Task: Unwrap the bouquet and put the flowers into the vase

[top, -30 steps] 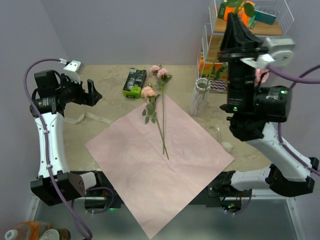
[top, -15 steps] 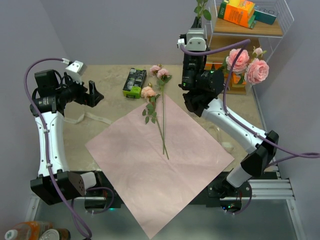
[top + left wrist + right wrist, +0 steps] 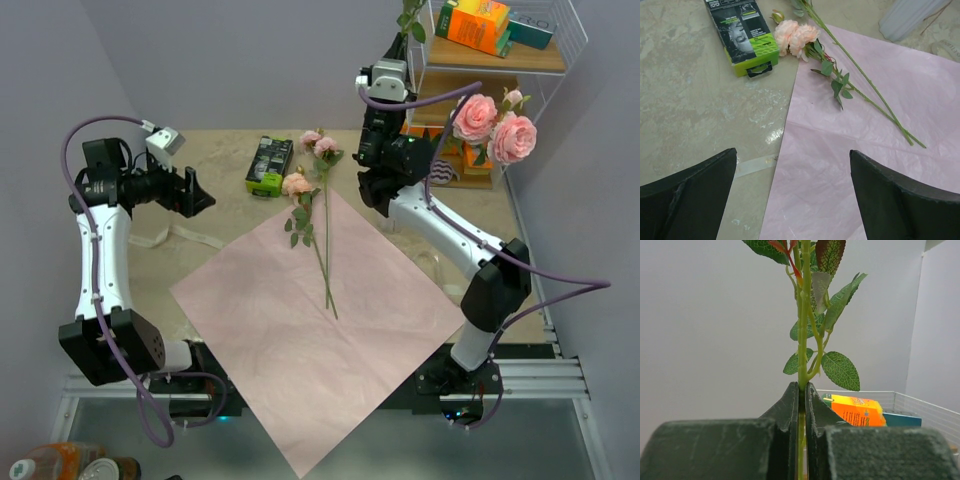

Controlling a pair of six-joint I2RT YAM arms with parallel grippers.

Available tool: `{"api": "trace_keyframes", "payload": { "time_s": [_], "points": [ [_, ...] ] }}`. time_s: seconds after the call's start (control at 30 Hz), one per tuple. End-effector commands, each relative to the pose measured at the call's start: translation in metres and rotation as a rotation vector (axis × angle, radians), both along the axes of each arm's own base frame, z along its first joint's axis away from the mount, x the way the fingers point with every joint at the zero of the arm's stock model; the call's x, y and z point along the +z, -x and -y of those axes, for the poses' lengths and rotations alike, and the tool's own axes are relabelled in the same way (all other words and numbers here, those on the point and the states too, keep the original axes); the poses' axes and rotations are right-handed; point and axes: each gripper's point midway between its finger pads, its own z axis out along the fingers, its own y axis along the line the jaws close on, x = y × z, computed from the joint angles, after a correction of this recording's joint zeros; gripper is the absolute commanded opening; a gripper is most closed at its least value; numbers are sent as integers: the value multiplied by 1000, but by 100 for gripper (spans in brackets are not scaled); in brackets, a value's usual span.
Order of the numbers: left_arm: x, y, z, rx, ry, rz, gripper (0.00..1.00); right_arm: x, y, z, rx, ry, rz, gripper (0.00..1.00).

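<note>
Flowers (image 3: pixel 322 215): two stems left on unfolded paper (image 3: pixel 320 320). Right hand (image 3: pixel 801 390) pinching leafy stem (image 3: pixel 803 315), raised; next, lower into vase, hidden. Left hand (image 3: pixel 790 195) spread, idle.

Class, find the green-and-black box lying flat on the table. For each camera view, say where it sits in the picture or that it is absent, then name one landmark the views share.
Top external: the green-and-black box lies upper centre, left of the flowers.
Left wrist: the box is at the upper left, beside a pink bloom.
Right wrist: not in it.
Shared landmark: the pink paper sheet, seen in the top and left wrist views.
</note>
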Motion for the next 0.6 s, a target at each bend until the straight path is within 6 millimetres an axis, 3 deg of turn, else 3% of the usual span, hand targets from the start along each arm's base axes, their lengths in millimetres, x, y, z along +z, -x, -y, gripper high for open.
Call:
{"api": "trace_keyframes", "payload": {
  "time_s": [0.0, 0.33, 0.57],
  "points": [
    [5, -6, 3, -52, 19, 32, 99, 27, 15, 22, 9, -69, 111, 0],
    [-11, -10, 0, -57, 20, 2, 99, 52, 31, 33, 22, -76, 152, 0],
    [-13, -9, 2, -66, 28, -1, 99, 51, 33, 37, 10, -60, 137, 0]
  ]
}}
